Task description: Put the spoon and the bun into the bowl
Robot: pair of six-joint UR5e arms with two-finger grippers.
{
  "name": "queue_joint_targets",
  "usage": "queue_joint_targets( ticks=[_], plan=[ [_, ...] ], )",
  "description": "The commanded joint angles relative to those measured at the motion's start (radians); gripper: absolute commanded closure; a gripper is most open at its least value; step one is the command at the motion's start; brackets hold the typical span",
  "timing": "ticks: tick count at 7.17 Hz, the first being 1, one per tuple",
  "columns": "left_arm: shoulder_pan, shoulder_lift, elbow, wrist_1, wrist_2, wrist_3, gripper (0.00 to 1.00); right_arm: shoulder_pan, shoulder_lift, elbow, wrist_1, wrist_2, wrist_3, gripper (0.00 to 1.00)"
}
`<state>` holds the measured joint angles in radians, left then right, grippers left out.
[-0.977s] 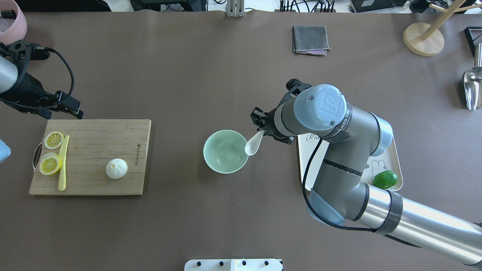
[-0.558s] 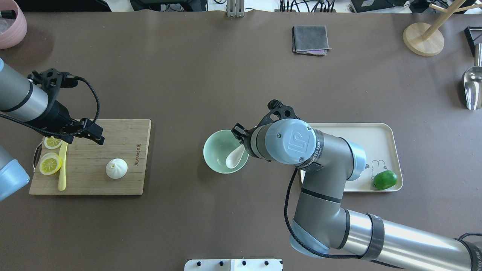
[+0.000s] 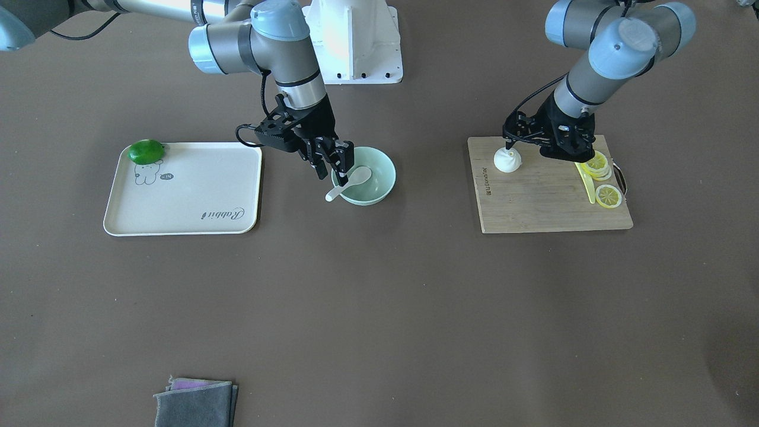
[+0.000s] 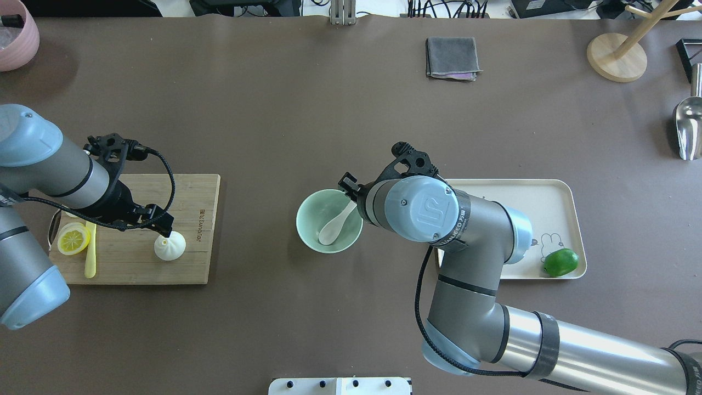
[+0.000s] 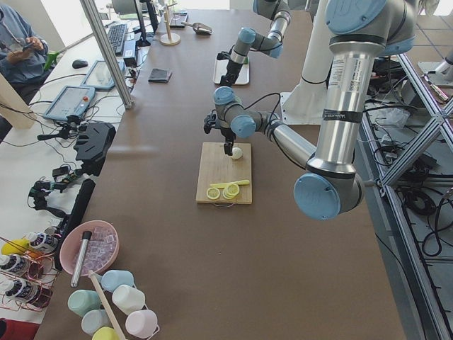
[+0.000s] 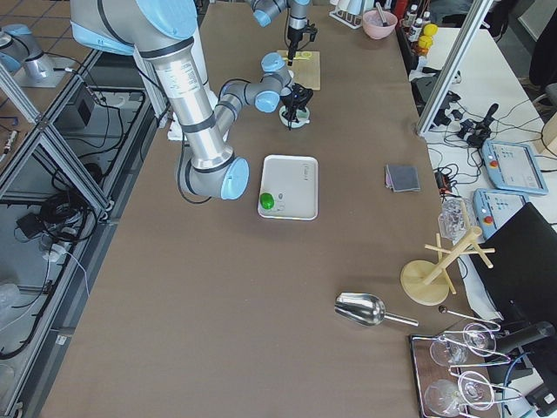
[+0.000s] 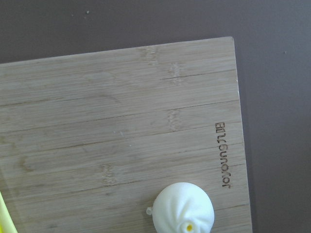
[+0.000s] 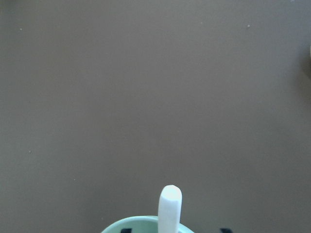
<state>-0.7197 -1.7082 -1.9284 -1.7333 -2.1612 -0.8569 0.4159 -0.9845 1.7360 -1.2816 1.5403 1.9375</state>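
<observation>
The white spoon [image 4: 333, 226] lies in the mint-green bowl [image 4: 308, 211] with its handle leaning on the rim toward my right gripper [image 4: 354, 195]. That gripper is open just above the handle. In the right wrist view the handle [image 8: 170, 206] stands free between the two fingertips. In the front view the right gripper [image 3: 333, 172] hangs over the bowl's [image 3: 382, 172] edge and the spoon [image 3: 353, 179]. The white pleated bun [image 4: 170, 248] sits on the wooden cutting board [image 4: 186, 269]. My left gripper [image 4: 159, 226] hovers just above and beside it, apparently open and empty. The bun shows in the left wrist view [image 7: 184, 211].
Lemon slices [image 4: 73, 240] and a yellow-green knife [image 4: 90, 258] lie on the board's left end. A cream tray [image 4: 510, 192] with a green lime [image 4: 560, 261] lies right of the bowl. A grey cloth [image 4: 452, 57], a wooden stand [image 4: 616, 57] and a metal scoop [image 4: 688, 129] are at the far side.
My right gripper carried the spoon over the bowl, lowered it in and let go. My left arm swung from the far left to just above the bun.
</observation>
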Motion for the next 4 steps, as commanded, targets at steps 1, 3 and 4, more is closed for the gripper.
queue_joint_targets(
  ticks=[1, 3, 4],
  plan=[
    [0.032, -0.002, 0.020, -0.002, 0.015, 0.001, 0.12, 0.030, -0.093, 0.109, -0.001, 0.018, -0.044, 0.00],
    [0.057, -0.008, 0.023, -0.002, 0.047, -0.002, 0.23, 0.055, -0.154, 0.152, 0.001, 0.061, -0.061, 0.00],
    [0.059, -0.010, 0.025, -0.002, 0.047, -0.007, 0.32, 0.055, -0.167, 0.151, 0.001, 0.061, -0.066, 0.00]
  ],
)
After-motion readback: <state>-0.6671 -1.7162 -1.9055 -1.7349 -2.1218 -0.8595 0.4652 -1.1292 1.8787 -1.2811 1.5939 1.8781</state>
